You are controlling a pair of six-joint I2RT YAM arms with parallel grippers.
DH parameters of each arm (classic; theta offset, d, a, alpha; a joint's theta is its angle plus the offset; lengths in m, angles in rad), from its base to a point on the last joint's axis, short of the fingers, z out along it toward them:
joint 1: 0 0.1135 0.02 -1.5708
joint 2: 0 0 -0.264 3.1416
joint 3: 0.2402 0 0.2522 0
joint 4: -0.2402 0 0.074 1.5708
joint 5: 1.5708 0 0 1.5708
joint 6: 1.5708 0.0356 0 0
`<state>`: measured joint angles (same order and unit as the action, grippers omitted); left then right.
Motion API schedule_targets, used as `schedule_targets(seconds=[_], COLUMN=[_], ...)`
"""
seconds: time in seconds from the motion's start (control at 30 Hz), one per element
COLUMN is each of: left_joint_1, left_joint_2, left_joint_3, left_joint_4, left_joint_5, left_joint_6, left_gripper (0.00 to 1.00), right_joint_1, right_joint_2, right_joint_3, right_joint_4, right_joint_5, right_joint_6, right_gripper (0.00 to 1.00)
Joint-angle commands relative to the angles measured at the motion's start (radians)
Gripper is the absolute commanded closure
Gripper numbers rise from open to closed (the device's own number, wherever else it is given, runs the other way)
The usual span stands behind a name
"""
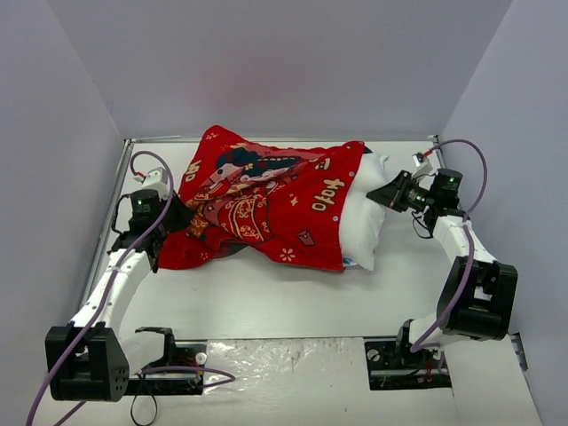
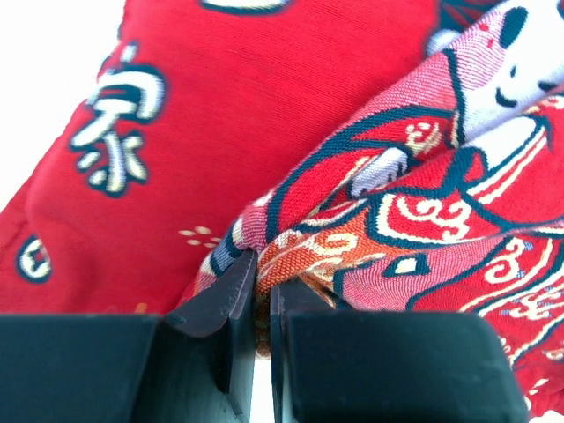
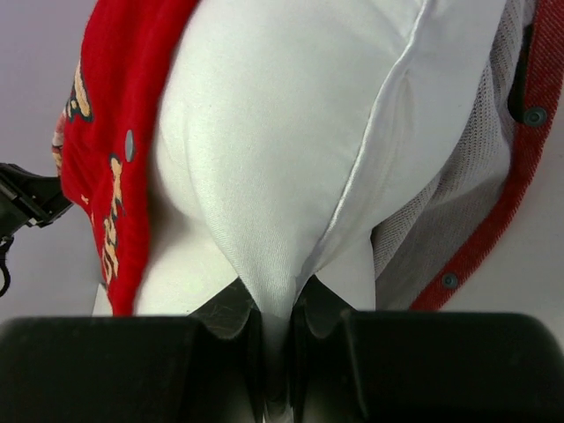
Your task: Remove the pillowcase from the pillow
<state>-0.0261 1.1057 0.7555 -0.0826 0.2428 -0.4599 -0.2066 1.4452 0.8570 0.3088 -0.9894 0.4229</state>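
**Both Ends Gripped: Cover on the Left, Pillow on the Right**

The pillowcase [image 1: 262,209] lies across the middle of the table [image 1: 266,302], rumpled and bunched, its red print of cartoon figures and gold characters facing up. It covers most of the pillow [image 1: 366,222]. Only the pillow's right end shows, a plump white band sticking out of the cover's open mouth.

The left gripper [image 1: 180,220] sits at the left edge of the fabric. Its wrist camera shows the two dark fingers [image 2: 231,300] drawn close together with a fold of the printed cloth pinched between them. The fold rises from the narrow gap and fans out to the upper right, and the rest of the red cover fills the view behind it.

The right gripper [image 1: 373,197] meets the exposed end of the pillow from the right side of the table. In its own wrist view the jaws are closed on a tuck of plain white cloth, pulled to a point beside the pillow's seam, and the pillow bulges above them. The cover does not reach these fingers. Its red outer face hangs to the left of the white bulge. To the right, the open hem is turned back to show a pale grey lining, a red border and two small round snaps [image 3: 533,115].

The two grippers are well apart — one at each end of the bundle — and the covered body of the pillow lies between them.
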Motion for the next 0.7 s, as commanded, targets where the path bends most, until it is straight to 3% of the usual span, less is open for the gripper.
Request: schedule_targets(seconds=[0.0,0.47,0.67], left_joint_1=[0.113,0.172,0.172], left_joint_2=[-0.015,0.006,0.006], left_joint_3=[0.019,0.104,0.137], left_joint_4=[-0.035,-0.056,0.047], left_joint_5=[-0.198,-0.226,-0.071], left_joint_6=[0.043,0.014,-0.02], left_gripper=[0.98,0.98,0.95], right_joint_1=[-0.117,-0.425,-0.458], right_joint_2=[-0.054,0.007,0.041], right_joint_3=[0.065,0.083,0.112], right_joint_4=[0.075,-0.161,-0.338], right_joint_5=[0.083,0.017,0.043], right_joint_6=[-0.026,-0.304,-0.501], right_gripper=[1.0,1.0,1.0])
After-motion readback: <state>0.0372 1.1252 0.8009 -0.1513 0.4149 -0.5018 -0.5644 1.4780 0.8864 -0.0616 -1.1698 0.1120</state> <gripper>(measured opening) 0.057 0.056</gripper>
